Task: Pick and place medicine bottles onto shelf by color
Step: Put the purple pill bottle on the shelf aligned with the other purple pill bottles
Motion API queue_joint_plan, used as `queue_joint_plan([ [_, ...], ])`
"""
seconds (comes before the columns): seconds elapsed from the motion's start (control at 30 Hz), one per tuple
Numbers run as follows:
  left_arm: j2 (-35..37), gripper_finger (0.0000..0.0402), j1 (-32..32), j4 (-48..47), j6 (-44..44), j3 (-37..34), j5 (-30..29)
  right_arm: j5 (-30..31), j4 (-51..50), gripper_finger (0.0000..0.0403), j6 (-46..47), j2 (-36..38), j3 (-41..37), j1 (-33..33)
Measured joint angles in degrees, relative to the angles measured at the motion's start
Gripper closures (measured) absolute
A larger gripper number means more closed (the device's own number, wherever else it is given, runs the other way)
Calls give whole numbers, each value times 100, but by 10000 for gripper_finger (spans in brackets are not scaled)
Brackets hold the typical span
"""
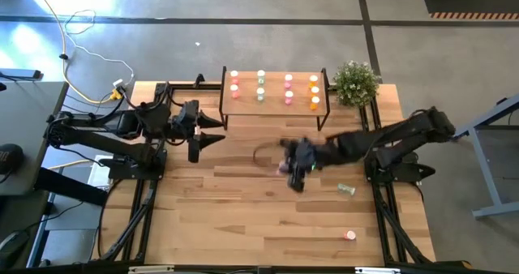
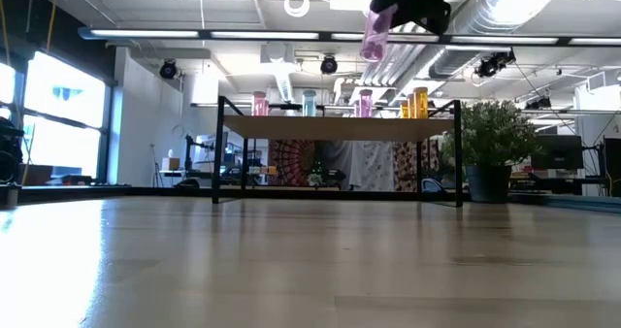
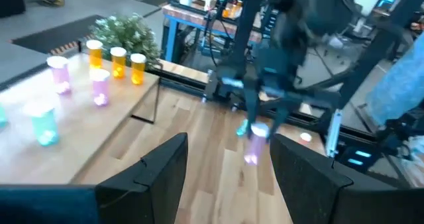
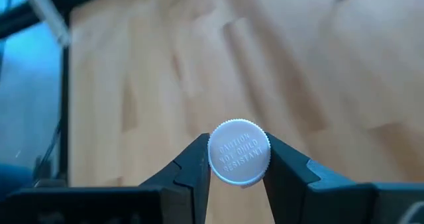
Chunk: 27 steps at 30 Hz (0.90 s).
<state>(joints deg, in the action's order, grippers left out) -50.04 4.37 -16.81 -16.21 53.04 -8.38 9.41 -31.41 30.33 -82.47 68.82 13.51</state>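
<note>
Right gripper (image 4: 238,159) clamped on a pink bottle (image 2: 375,32) above the table: carry it level to the shelf (image 1: 276,104), joining the pink column; left gripper (image 3: 228,164) open, waiting

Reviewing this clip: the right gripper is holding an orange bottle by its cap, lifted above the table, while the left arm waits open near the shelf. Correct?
Not quite: the bottle in the right gripper is pink, not orange, as the low view shows. The rest holds: it is held at the white cap, lifted above the table, and the left gripper waits open near the shelf.
</note>
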Motion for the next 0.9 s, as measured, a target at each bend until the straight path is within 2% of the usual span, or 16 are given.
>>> queue_joint_plan([
  [0.33, -4, 197, 596, 34, 38, 0, -97, -1, -260, 300, -623, 939, 7, -1586],
  [0.57, -4, 197, 926, 34, 40, 0, -129, -44, -416, 300, -1429, 963, 497, -2437],
  [0.73, -4, 197, 1123, 29, 40, 0, -127, -198, -956, 300, -1845, 946, 705, -2979],
  [0.9, -4, 197, 1228, 25, 39, 0, -127, -787, -1041, 300, -2197, 874, 706, -3352],
])
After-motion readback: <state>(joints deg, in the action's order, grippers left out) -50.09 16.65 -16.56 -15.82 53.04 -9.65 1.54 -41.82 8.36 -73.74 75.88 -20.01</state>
